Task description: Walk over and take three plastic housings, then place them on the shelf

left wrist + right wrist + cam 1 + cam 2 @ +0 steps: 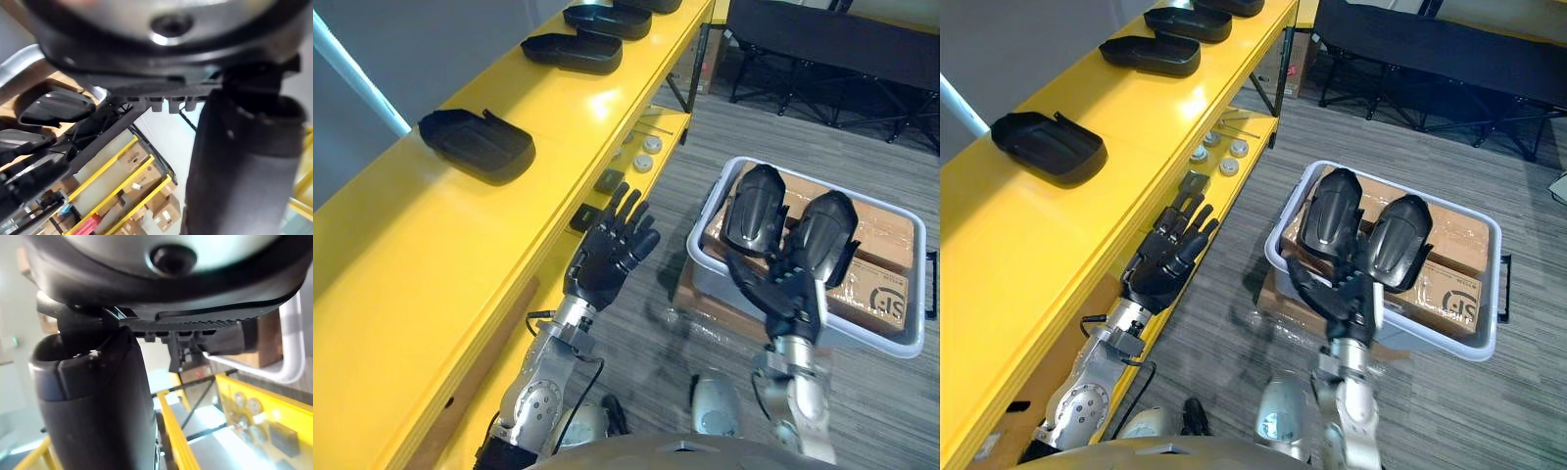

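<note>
Several black plastic housings lie in a row on the top board of the yellow shelf (431, 255); the nearest housing (476, 145) is at the left, and another (573, 52) lies farther back. Two more glossy black housings (753, 209) (826, 235) lean side by side in a white bin (705, 257) on the floor to the right. My left hand (610, 252) is open, fingers straight, beside the shelf's front edge. At the bin's near rim, just below the two housings, my right hand (785, 291) is open with spread fingers and holds nothing.
The bin holds cardboard boxes (876, 279) under the housings. The lower shelf board carries small round parts (644, 154) and dark square pieces (608, 180). A black folding frame (822, 59) stands at the back right. Grey plank floor (646, 294) lies between shelf and bin.
</note>
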Robot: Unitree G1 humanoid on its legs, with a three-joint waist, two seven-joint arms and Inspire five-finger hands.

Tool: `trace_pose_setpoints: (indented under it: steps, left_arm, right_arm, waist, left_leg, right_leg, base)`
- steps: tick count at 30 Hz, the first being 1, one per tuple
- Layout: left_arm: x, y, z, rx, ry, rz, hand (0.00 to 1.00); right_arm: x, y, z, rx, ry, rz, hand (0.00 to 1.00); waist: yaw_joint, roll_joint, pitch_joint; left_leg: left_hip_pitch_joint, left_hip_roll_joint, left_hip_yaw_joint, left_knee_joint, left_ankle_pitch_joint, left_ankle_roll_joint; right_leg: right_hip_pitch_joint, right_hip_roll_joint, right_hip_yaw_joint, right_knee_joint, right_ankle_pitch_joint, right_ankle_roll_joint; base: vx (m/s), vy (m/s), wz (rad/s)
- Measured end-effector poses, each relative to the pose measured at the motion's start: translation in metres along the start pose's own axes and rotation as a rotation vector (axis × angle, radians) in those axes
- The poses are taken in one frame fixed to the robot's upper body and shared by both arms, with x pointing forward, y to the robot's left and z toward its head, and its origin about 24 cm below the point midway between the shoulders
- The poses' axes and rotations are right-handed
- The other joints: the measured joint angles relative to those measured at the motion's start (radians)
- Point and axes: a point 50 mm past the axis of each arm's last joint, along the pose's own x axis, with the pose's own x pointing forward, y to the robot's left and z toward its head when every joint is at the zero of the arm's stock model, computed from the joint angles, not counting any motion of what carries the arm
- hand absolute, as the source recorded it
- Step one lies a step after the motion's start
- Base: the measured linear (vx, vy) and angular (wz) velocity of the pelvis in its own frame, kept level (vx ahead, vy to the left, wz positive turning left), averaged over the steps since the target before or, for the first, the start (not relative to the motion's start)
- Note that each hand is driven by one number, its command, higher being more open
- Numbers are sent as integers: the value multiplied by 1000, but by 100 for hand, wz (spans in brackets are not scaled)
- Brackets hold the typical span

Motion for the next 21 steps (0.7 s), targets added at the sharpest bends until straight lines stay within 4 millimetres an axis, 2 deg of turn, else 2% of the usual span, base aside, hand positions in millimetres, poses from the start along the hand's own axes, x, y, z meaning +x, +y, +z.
trace_pose_setpoints:
  steps: [2, 3, 4, 5, 6, 7, 8, 9, 10, 11, 13, 14, 17, 18, 19, 21]
  left_arm:
    - [-7, 3, -3, -28, 1, 18, 100]
    - [-8, 4, -4, -30, 1, 20, 100]
    - [-8, 4, -3, -27, 4, 12, 100]
    - [-6, 3, -2, -49, -3, 5, 100]
    - [-5, 4, -2, -55, -5, 5, 100]
    - [-4, 7, -4, -67, 5, 12, 100]
    - [-1, 8, -13, -92, 35, 18, 100]
    - [-1, 6, -19, -109, 55, 17, 100]
    - [-1, -1, -33, -153, 107, -3, 100]
    - [-1, -12, -46, -184, 160, -40, 100]
    - [-1, -19, -54, -208, 188, -72, 100]
    - [0, -23, -53, -210, 184, -85, 100]
    - [-1, -21, -53, -207, 183, -68, 100]
    - [-5, -18, -53, -213, 179, -45, 100]
    - [-8, -16, -53, -214, 178, -32, 100]
    - [-17, -6, -49, -200, 168, 7, 100]
  right_arm:
    - [2, 15, -5, -2, 15, 37, 100]
    - [3, 19, -6, -10, 13, 53, 100]
    - [3, 23, -6, -6, 13, 69, 100]
    - [5, 26, -6, -24, 15, 77, 100]
    - [6, 26, -6, -38, 20, 79, 100]
    - [4, 24, -9, -51, 49, 77, 100]
    - [1, 14, -12, -81, 85, 60, 100]
    - [-2, 6, -13, -103, 107, 42, 100]
    - [-11, -16, -16, -154, 144, -8, 100]
    - [-21, -40, -15, -207, 173, -76, 100]
    - [-29, -61, -11, -251, 184, -130, 100]
    - [-26, -69, -4, -277, 162, -144, 100]
    - [-24, -71, 1, -299, 137, -160, 100]
    - [-22, -70, 1, -300, 135, -176, 100]
    - [-20, -68, 1, -294, 131, -186, 100]
    - [-4, -59, 4, -265, 98, -206, 100]
  waist:
    - [22, -12, -11]
    - [23, -16, -20]
    - [21, -23, -31]
    - [15, -35, -39]
    - [12, -44, -45]
    - [5, -73, -60]
    - [-6, -62, -68]
    - [-25, -52, -73]
    - [-48, -29, -85]
    - [-54, -9, -95]
    - [-54, -4, -98]
    - [-53, -8, -101]
    - [-56, -2, -100]
    - [-49, -4, -100]
    - [-45, -7, -99]
    - [-40, -27, -95]
  left_leg:
    - [-16, 28, 43, 5, 20, -23]
    - [-35, 39, 55, 17, 24, -28]
    - [-77, 73, 72, 59, 28, -35]
    - [-117, 111, 83, 100, 32, -42]
    - [-131, 126, 88, 116, 37, -49]
    - [-144, 149, 102, 132, 51, -74]
    - [-149, 174, 87, 132, 69, -101]
    - [-151, 191, 76, 125, 83, -116]
    - [-146, 222, 53, 101, 113, -124]
    - [-127, 237, 37, 63, 146, -120]
    - [-80, 227, 21, 9, 159, -124]
    - [-61, 196, -20, -6, 137, -136]
    - [-71, 164, -100, -4, 89, -120]
    - [-71, 137, -145, -5, 57, -144]
    - [-70, 123, -150, -7, 55, -148]
    - [-87, 66, -148, -25, 65, -164]
  right_leg:
    - [50, -76, -34, -34, 6, 9]
    - [59, -88, -41, -55, 10, 15]
    - [83, -94, -55, -126, 30, 48]
    - [114, -75, -79, -235, 62, 124]
    - [130, -62, -95, -299, 76, 158]
    - [186, -34, -147, -424, 77, 228]
    - [200, -2, -183, -448, 9, 249]
    - [205, 17, -195, -448, -17, 243]
    - [212, 57, -213, -449, -48, 216]
    - [212, 87, -213, -448, -56, 202]
    - [205, 100, -174, -453, -69, 180]
    - [180, 105, -143, -477, -83, 171]
    - [126, 114, -87, -461, -76, 173]
    - [116, 104, -69, -457, -68, 184]
    - [114, 95, -63, -459, -62, 190]
    - [78, 46, -39, -470, -29, 213]
  base:
    - [-95, -211, -71]
    - [-72, -310, -78]
    - [-72, -406, -75]
    - [-82, -449, -73]
    - [-103, -519, -72]
    - [-118, -540, -63]
    - [-112, -533, -46]
    - [-80, -462, -15]
    - [-46, -363, -6]
    - [-34, -358, -22]
    - [-32, -200, -79]
    - [-42, -104, -117]
    - [-56, -26, -62]
    - [-65, 77, -26]
    - [-69, 154, -15]
    - [-87, 189, 0]
